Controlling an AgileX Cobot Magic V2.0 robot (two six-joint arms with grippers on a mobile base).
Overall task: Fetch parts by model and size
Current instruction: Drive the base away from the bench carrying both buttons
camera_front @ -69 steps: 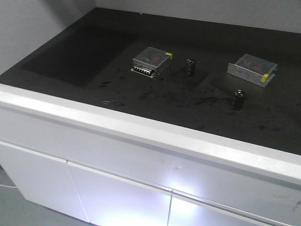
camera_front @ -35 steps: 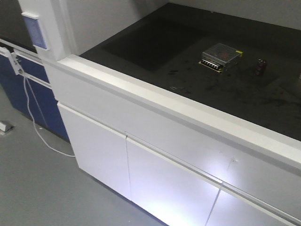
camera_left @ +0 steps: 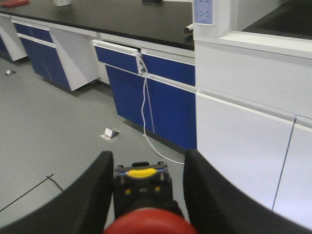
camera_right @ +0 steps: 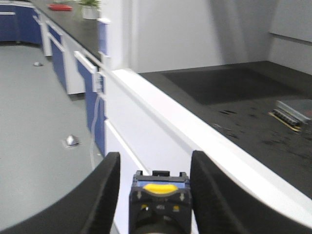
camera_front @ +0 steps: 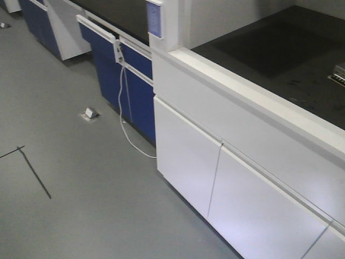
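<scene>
In the left wrist view a push-button switch (camera_left: 144, 185) with a red mushroom cap (camera_left: 148, 225) and a dark base with a yellow tab sits between the black fingers of my left gripper (camera_left: 147, 158), which is shut on it above the grey floor. In the right wrist view my right gripper (camera_right: 156, 156) is shut on a second switch (camera_right: 160, 200). It has a dark base, a blue-grey block and a yellow tab, and its cap is hidden at the bottom edge. Neither gripper shows in the exterior view.
A white bench cabinet (camera_front: 242, 178) with a black worktop (camera_front: 280, 54) fills the right side. A silver mesh box (camera_right: 292, 112) lies on that worktop. Blue cabinets (camera_front: 129, 91), a hanging white cable (camera_front: 126, 127) and a floor socket (camera_front: 90, 113) lie to the left on grey floor.
The exterior view has swung left, away from the worktop. The capacitors have left the view, one box shows only at the right edge, and the floor and blue cabinets have come in.
</scene>
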